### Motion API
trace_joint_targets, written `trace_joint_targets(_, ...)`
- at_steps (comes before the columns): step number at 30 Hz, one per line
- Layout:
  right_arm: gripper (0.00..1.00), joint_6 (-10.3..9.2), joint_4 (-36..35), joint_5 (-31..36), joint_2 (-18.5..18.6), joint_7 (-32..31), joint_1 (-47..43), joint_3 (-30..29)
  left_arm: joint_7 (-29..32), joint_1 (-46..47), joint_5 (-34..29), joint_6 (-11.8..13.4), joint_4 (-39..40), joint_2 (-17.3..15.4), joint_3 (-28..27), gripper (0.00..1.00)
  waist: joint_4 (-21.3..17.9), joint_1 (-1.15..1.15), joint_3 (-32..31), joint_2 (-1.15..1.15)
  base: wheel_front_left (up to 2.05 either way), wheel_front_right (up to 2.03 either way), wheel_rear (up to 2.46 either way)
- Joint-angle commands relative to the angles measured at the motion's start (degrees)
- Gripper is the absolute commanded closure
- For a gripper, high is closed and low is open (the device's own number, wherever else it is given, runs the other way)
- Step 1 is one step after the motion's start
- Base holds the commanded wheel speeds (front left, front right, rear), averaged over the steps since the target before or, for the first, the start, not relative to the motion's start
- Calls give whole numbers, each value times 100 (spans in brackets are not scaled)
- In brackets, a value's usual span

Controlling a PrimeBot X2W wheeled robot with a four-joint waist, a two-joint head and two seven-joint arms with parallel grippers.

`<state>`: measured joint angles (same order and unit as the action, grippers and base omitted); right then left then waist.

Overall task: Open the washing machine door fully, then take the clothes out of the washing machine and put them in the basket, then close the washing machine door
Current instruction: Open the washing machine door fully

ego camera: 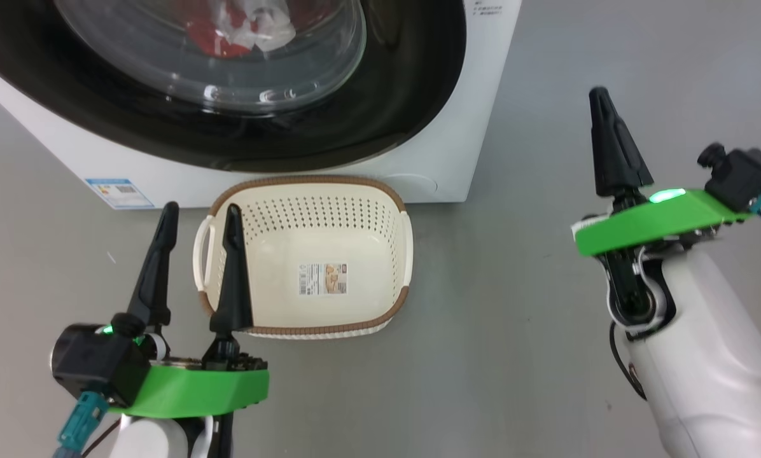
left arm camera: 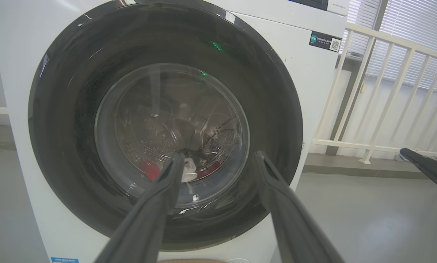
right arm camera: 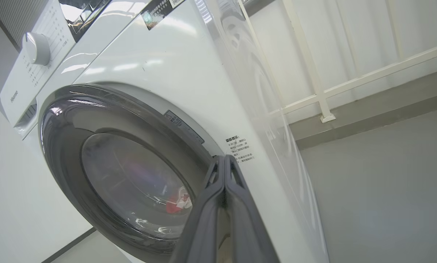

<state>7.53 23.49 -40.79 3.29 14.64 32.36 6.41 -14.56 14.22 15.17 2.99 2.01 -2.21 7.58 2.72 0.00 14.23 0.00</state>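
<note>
Left gripper (ego camera: 202, 208) gapes empty by the basket (ego camera: 310, 181), right gripper (ego camera: 600, 95) pinched together, empty; closed door (ego camera: 406, 95) bars me from the clothes (ego camera: 228, 32).

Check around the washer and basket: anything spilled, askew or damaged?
Nothing stands out. The washing machine door is shut with the clothes behind its glass, the basket stands upright with just its label inside, and neither the open left claw nor the shut right claw holds anything.

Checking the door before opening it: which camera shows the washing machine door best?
The left wrist view: the washing machine door sits face-on, nearly its whole black rim visible. The head view catches its lower part from above; the right wrist view sees it obliquely, partly behind the right gripper.
</note>
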Motion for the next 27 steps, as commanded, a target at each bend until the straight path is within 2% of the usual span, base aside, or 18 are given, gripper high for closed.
trace_joint_targets(1, 100, -4, -116, -92, -41, 36, 173, 135, -42, 194, -40, -29, 187, -71, -190, 0, 46, 0, 134, 0, 0, 0, 0)
trace_joint_targets(7, 100, -4, 456, -762, -41, 20, 876, 310, -43, 293, -76, -56, 245, -69, -171, 0, 124, 0, 444, 0, 0, 0, 0)
trace_joint_targets(14, 100, -4, 886, -1751, -41, -387, 1643, 431, -43, 393, -69, -88, 317, -68, -174, 0, 223, 0, 726, 0, 0, 0, 0)
trace_joint_targets(21, 100, -4, 1111, -2483, -41, -1172, 2239, 401, -43, 461, -23, -81, 360, -67, -113, 0, 348, 0, 909, 0, 0, 0, 0)
trace_joint_targets(27, 100, -4, 1181, -3023, -9, -1903, 2651, 121, -43, 511, 8, -51, 403, -67, -71, 0, 474, 0, 1077, 0, 0, 0, 0)
